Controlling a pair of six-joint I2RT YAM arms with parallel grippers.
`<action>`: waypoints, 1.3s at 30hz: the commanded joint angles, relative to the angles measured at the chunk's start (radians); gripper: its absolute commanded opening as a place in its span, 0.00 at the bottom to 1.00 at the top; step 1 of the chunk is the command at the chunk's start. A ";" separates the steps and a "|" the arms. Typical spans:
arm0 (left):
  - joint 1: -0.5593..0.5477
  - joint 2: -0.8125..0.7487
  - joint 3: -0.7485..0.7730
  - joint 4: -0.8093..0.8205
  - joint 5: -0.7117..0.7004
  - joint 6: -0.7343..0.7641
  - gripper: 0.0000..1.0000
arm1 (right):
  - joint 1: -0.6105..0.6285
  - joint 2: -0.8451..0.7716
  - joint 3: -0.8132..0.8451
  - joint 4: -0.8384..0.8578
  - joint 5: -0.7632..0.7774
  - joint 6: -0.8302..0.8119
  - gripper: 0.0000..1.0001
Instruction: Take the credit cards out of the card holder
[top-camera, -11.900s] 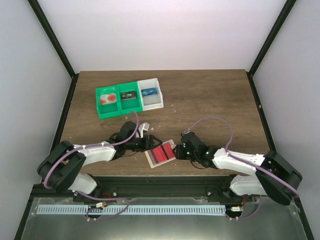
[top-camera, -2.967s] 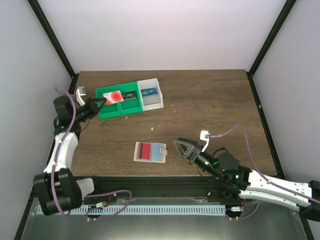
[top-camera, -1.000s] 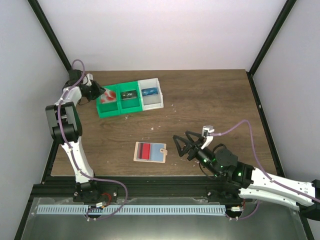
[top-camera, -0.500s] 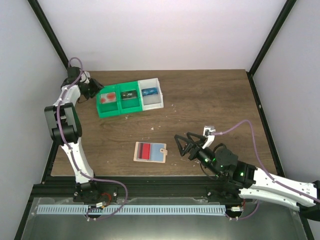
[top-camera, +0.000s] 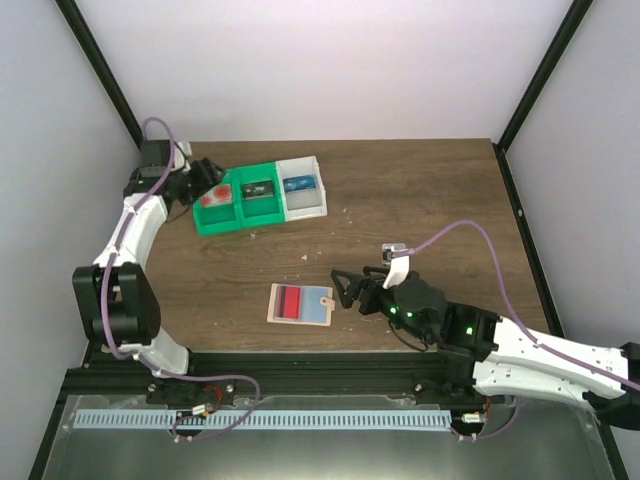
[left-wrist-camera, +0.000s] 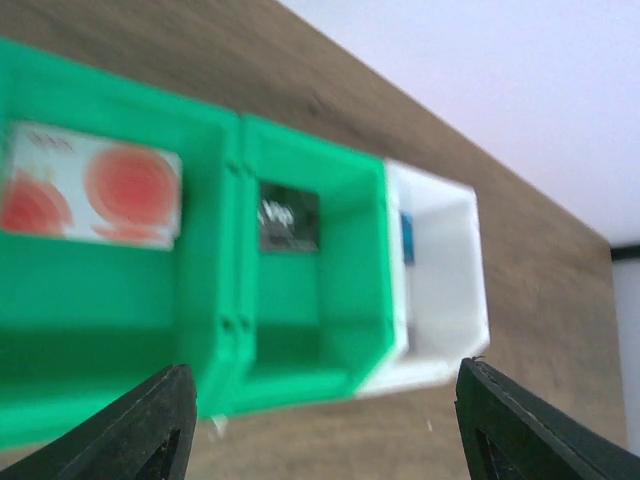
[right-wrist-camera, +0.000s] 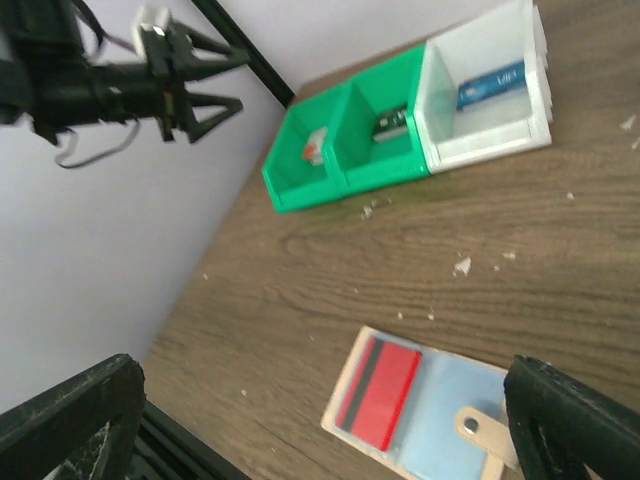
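The card holder (top-camera: 301, 305) lies open and flat near the table's front, with a red card (top-camera: 290, 302) with a dark stripe tucked in its left pocket. My right gripper (top-camera: 341, 288) hovers open and empty just right of it. In the right wrist view the card holder (right-wrist-camera: 425, 408) and its red card (right-wrist-camera: 378, 396) lie between the wide jaws. A red-and-white card (left-wrist-camera: 91, 185), a dark card (left-wrist-camera: 289, 216) and a blue card (left-wrist-camera: 407, 237) lie in the trays. My left gripper (top-camera: 207, 174) stands open and empty above the green tray's left end.
The green two-compartment tray (top-camera: 236, 213) and the white tray (top-camera: 305, 207) stand side by side at the back left. Small white crumbs (right-wrist-camera: 461, 265) dot the wood between trays and holder. Black frame posts and grey walls enclose the table.
My left gripper has opened, and the red-and-white card now lies loose in the green tray. The right arm has swung left, closer to the card holder.
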 joint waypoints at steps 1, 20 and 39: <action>-0.077 -0.130 -0.122 0.003 0.011 0.027 0.72 | -0.018 0.041 0.035 -0.037 -0.055 -0.017 0.99; -0.399 -0.439 -0.671 0.227 0.140 -0.100 0.41 | -0.222 0.368 -0.127 0.366 -0.583 0.079 0.41; -0.503 -0.353 -0.909 0.376 0.089 -0.124 0.00 | -0.262 0.822 -0.039 0.587 -0.796 0.088 0.30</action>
